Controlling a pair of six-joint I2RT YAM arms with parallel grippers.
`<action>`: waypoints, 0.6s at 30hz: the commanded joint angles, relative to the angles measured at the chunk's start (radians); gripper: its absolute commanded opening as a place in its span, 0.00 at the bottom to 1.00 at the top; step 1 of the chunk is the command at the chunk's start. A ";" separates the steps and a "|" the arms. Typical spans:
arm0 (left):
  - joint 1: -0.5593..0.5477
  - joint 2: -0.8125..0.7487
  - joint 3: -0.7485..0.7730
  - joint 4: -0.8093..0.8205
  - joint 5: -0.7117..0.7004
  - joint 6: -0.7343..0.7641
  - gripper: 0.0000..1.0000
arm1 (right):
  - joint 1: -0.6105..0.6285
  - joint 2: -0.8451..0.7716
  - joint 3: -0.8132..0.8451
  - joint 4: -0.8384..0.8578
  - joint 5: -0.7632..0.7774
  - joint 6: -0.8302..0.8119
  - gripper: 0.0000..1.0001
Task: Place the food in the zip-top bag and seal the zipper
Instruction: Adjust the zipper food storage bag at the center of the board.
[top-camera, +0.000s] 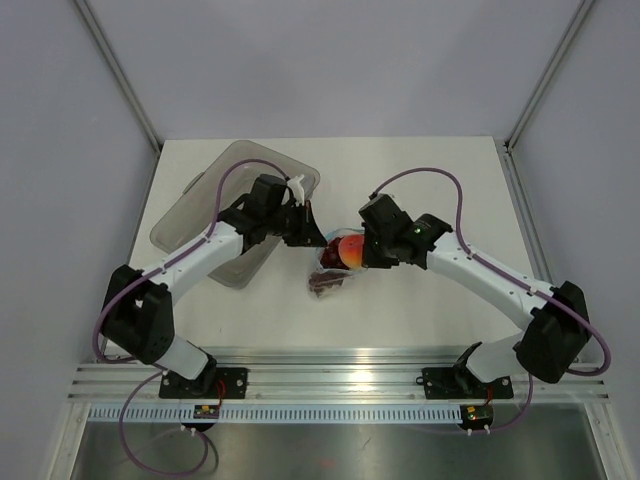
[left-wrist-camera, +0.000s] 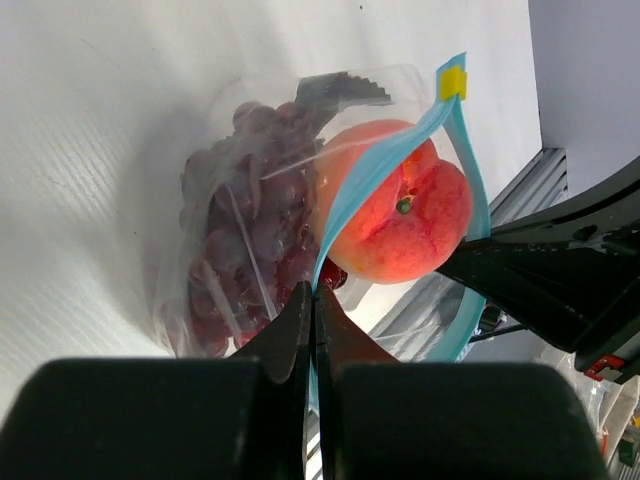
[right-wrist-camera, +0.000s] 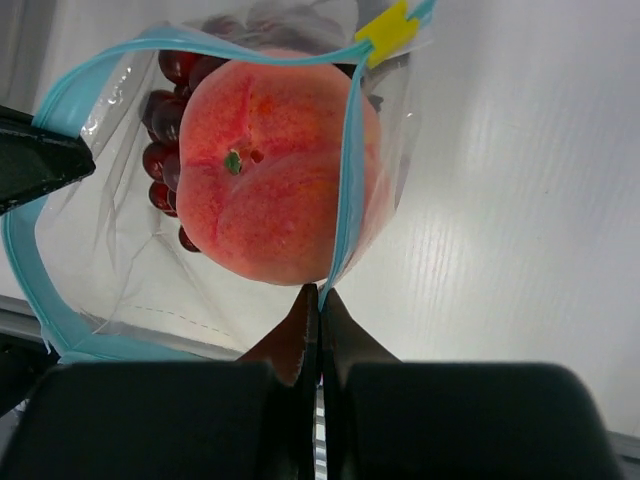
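You will find no readable text, brand or number in any of the three views. The yellow tab (left-wrist-camera: 452, 83) on the zipper (left-wrist-camera: 372, 175) is blank, and the small stickers (top-camera: 208, 408) by the arm bases in the top view are too small for you to read

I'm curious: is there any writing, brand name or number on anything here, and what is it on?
No text can be read in any view.
The zip-top bag, its zipper and the yellow slider: no print visible.
The small boards at the arm bases: any markings are too small to read.
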 joint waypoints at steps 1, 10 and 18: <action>-0.003 -0.071 0.112 -0.006 -0.024 0.050 0.00 | 0.008 -0.060 0.111 -0.021 0.072 -0.042 0.00; -0.006 -0.107 0.151 -0.078 -0.064 0.073 0.00 | 0.008 -0.142 0.090 -0.025 0.065 -0.009 0.00; -0.073 0.016 0.111 0.004 -0.003 0.034 0.00 | 0.008 -0.036 -0.004 0.014 0.050 0.012 0.00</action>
